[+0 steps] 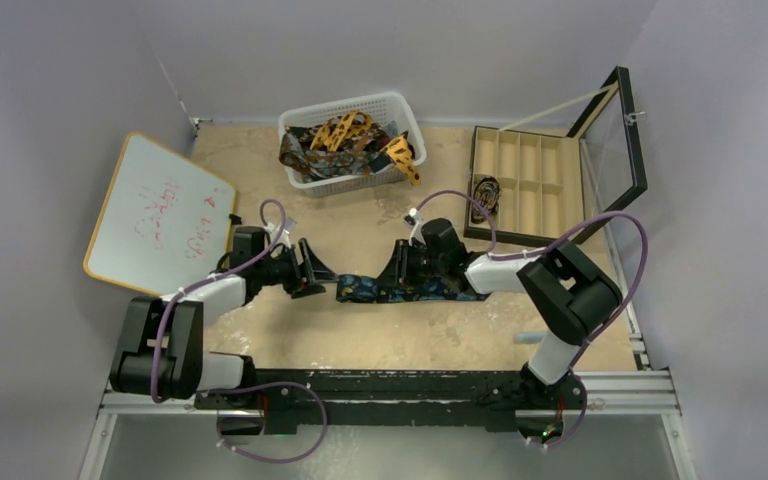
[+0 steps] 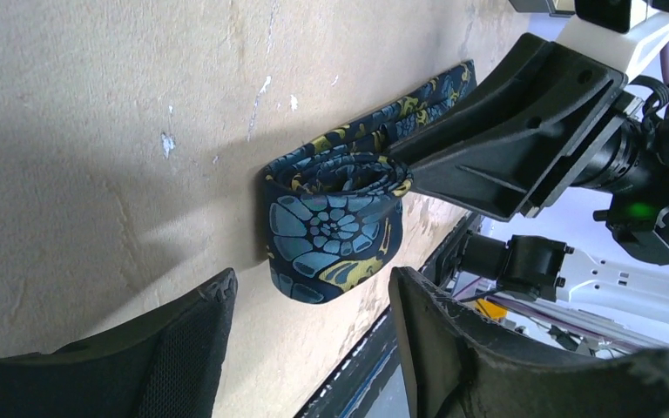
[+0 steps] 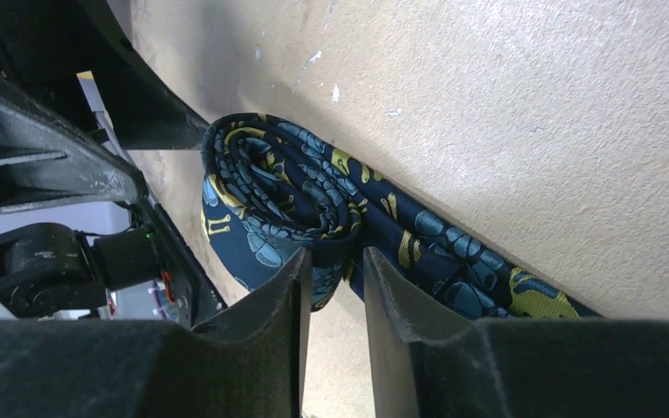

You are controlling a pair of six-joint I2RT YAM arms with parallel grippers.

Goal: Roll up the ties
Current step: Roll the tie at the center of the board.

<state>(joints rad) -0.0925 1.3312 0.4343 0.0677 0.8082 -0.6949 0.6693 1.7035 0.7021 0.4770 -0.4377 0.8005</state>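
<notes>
Navy tie [image 1: 415,291] at the middle of the surface [image 1: 360,345], loosely wound into a coil [image 2: 335,222] at its 9 o'clock end, tail running toward 3 o'clock. Left jaws wide, facing the coil without contact. Right jaws narrow, astride one edge of the coil; firm hold not discernible. Risk: coil springing open or telescoping sideways through a shallow pinch on slippery fabric. Remaining ties [image 1: 345,135] in the basket [image 1: 352,183] at 12 o'clock.

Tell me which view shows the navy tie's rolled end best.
Left wrist: the rolled end sits unobstructed, coil and outer wrap clear. Right wrist shows the spiral, partly behind its own fingers. Top external: small, between the arms.
</notes>
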